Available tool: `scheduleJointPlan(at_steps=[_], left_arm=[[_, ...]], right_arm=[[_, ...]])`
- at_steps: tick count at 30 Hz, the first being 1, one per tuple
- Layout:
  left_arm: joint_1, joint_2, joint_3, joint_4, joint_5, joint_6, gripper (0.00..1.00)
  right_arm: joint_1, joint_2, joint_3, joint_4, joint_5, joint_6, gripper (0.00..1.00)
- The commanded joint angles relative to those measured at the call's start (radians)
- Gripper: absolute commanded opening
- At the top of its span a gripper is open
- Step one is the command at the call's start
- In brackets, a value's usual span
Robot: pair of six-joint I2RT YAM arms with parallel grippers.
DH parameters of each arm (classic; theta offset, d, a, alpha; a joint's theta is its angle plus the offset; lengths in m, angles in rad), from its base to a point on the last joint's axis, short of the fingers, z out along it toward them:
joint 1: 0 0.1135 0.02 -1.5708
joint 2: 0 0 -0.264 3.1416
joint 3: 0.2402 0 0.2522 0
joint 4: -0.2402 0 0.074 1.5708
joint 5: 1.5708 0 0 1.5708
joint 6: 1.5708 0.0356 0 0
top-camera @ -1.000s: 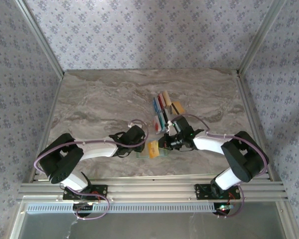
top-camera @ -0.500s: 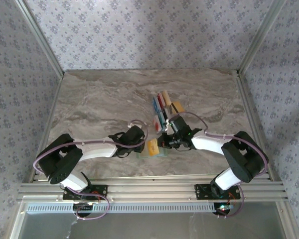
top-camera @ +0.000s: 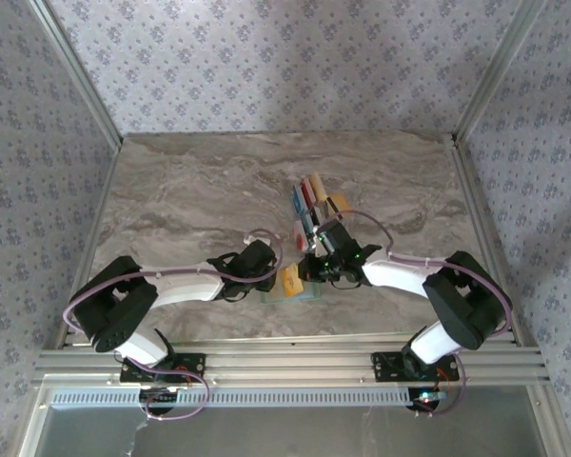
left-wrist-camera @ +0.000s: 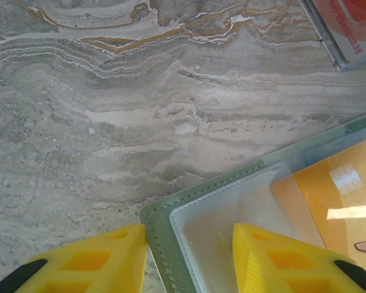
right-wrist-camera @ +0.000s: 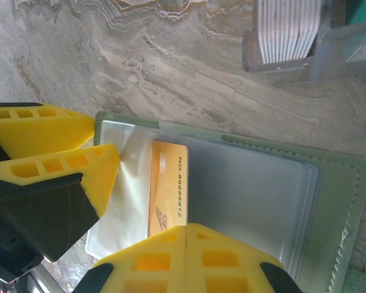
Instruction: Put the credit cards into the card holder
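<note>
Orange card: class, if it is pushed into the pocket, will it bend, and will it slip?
Probably stays stiff: the card looks flat and straight-edged. It likely slides easily against the glossy clear pocket of the holder. Being thin, it is probably light.

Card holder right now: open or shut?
Open. The holder lies spread flat with its clear inner pockets facing up, and an orange card lies against them.

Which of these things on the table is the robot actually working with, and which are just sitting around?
Part of the job: green card holder; orange card at its pocket, pinched by the right gripper; left gripper at the holder's corner; loose cards farther back.
Just there: marble table; metal frame; patterned walls.
</note>
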State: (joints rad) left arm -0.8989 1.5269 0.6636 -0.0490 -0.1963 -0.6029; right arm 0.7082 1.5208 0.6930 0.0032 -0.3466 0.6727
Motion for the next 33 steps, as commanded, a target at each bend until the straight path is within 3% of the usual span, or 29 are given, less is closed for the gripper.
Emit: scheduleJointPlan(at_steps=[1, 23, 33], left_arm=[[-0.011, -0.02, -0.012, -0.018, 0.02, 0.0, 0.41], [-0.017, -0.025, -0.003, -0.028, 0.011, -0.005, 0.41], [-0.017, -0.192, -0.003, -0.089, 0.04, 0.009, 0.41]], right_arm=[[0.014, -0.006, 0.017, -0.003, 0.029, -0.01, 0.0], [0.067, -0.002, -0.019, 0.071, 0.065, 0.049, 0.0], [0.063, -0.02, -0.067, 0.052, 0.103, 0.081, 0.0]])
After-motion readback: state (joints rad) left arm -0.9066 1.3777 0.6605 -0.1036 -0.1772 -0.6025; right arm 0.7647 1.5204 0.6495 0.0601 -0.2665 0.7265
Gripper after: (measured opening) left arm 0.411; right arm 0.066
